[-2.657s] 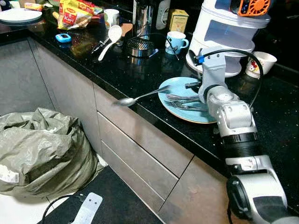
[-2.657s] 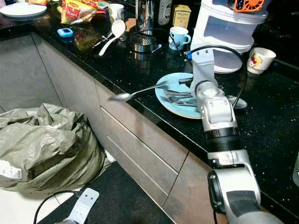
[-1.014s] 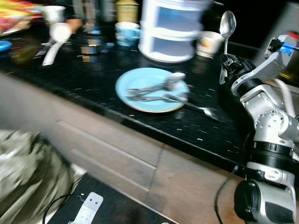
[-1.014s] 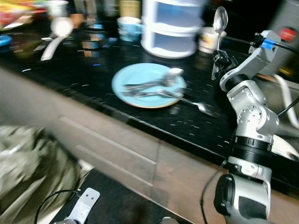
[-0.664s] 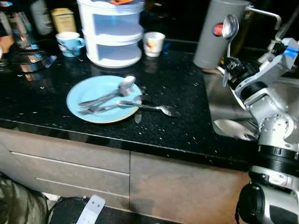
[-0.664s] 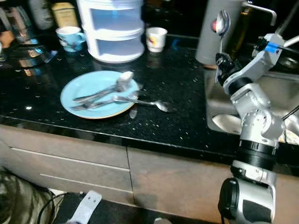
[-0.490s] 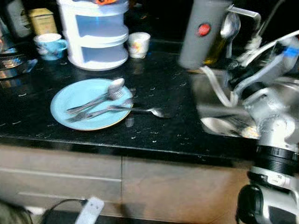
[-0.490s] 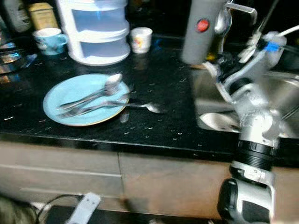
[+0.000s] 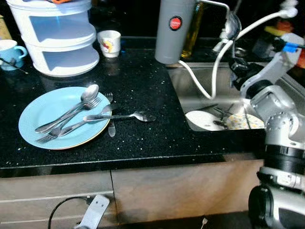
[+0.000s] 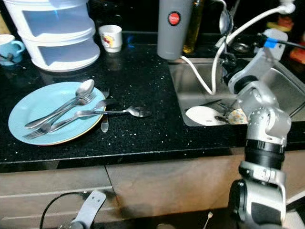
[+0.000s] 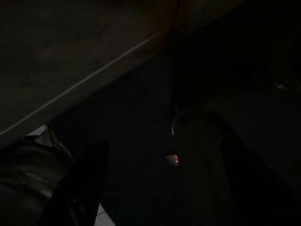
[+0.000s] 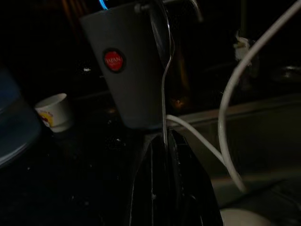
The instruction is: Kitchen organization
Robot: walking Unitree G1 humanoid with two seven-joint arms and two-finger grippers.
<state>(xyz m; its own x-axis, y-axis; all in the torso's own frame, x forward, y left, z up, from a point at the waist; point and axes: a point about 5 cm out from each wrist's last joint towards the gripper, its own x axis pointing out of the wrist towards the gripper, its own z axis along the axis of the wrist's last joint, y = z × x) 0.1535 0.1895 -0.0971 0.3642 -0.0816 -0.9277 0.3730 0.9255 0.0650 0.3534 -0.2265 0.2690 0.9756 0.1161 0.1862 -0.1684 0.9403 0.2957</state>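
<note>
Right arm [image 9: 279,119], rising from 5 o'clock of the left eye view: brushed-silver cylindrical segments; black ribbed collar between the segments; glossy black housing at the base; blue tag and a thin black cable at the wrist, toward 2 o'clock; right gripper [image 12: 164,141] of two long, tapering black fingers [image 12: 186,188].
</note>
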